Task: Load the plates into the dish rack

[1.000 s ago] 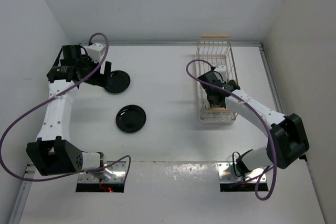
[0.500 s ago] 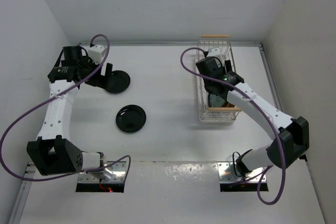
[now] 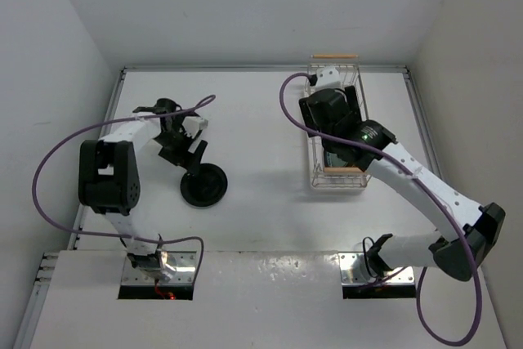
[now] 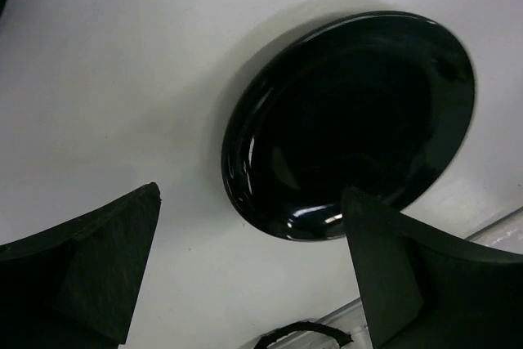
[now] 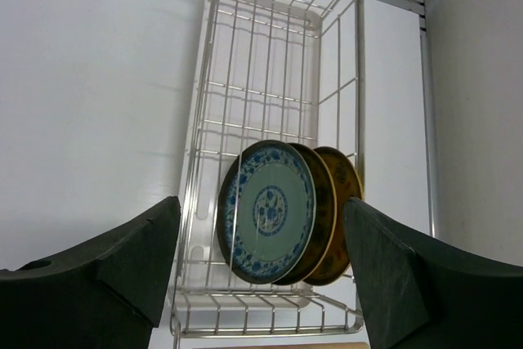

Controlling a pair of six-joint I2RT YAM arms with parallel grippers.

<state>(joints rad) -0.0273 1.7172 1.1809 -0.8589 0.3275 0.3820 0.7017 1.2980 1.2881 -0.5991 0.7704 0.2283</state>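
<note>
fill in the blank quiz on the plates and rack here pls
1. The rack holds ___ plates, standing on edge.
2. The black plate lies flat on the ___.
3. The left gripper above it is ___.
Missing words: three; table; open.

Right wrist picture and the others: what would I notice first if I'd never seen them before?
A blue-patterned plate stands on edge in the white wire dish rack, with two mustard yellow plates close behind it. Next comes the shiny black plate, lying flat on the white table just below the left gripper, whose jaws are wide open.
</note>
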